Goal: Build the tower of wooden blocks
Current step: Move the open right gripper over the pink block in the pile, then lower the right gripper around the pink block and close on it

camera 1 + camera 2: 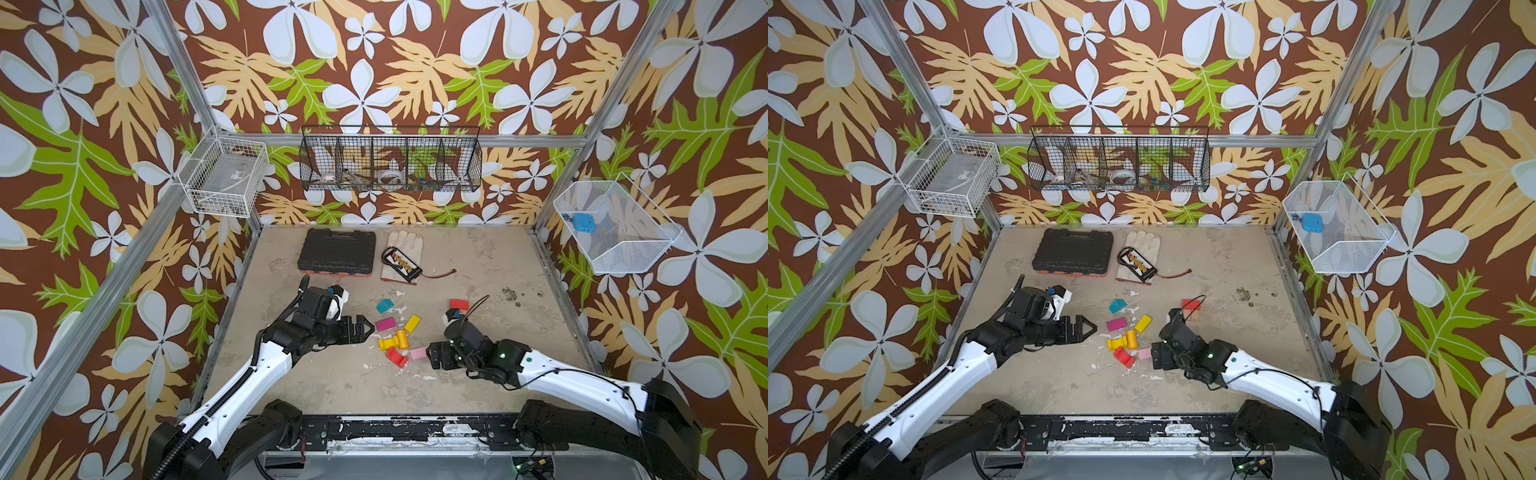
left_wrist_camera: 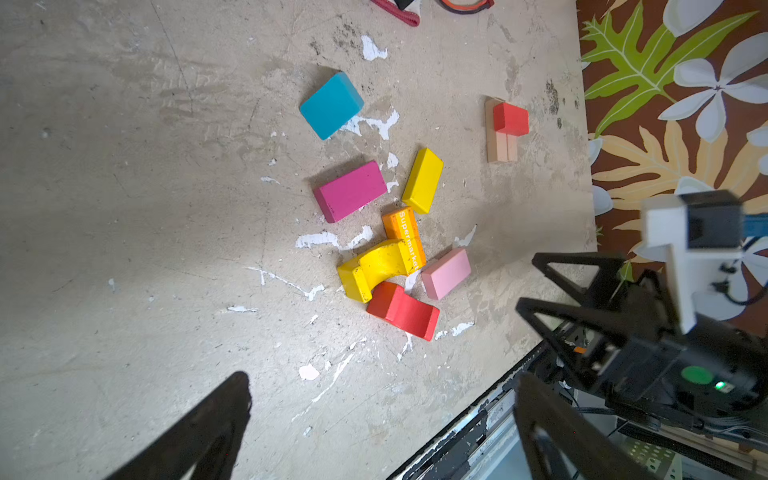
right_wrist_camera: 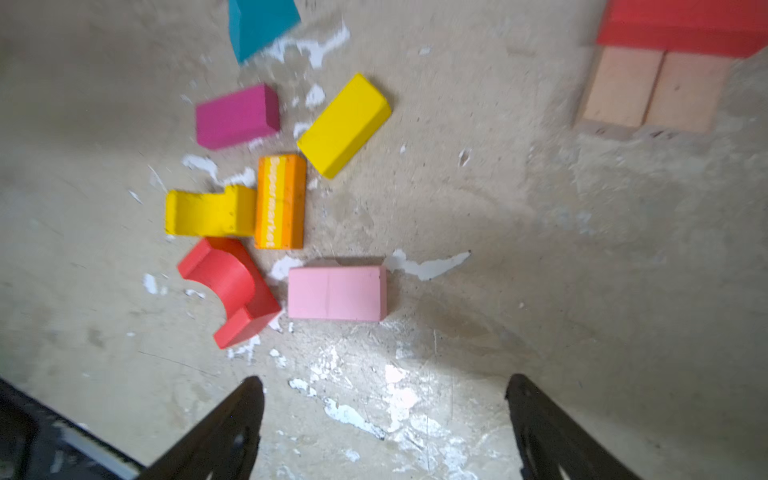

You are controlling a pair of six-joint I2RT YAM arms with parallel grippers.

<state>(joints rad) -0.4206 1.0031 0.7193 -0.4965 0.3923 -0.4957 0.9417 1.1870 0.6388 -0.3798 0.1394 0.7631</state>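
Observation:
Loose wood blocks lie mid-table: a teal block (image 1: 385, 306), a magenta bar (image 1: 386, 324), a yellow bar (image 1: 412, 323), an orange "Supermarket" block (image 2: 405, 239), a yellow arch (image 2: 376, 270), a red arch (image 3: 232, 286) and a pink bar (image 3: 336, 293). The tower is a red block (image 1: 459, 304) lying across two tan bars (image 3: 652, 89), to the right of the pile. My left gripper (image 1: 368, 328) hangs open to the left of the magenta bar, holding nothing. My right gripper (image 3: 384, 399) stands open just short of the pink bar (image 1: 417, 353), empty.
A black tool case (image 1: 336, 251) lies at the back. Beside it a black battery pack (image 1: 401, 264) rests on a white glove (image 1: 405, 243). Wire baskets hang on the walls (image 1: 390, 160). The table's front rail (image 1: 395, 428) runs between the arm bases.

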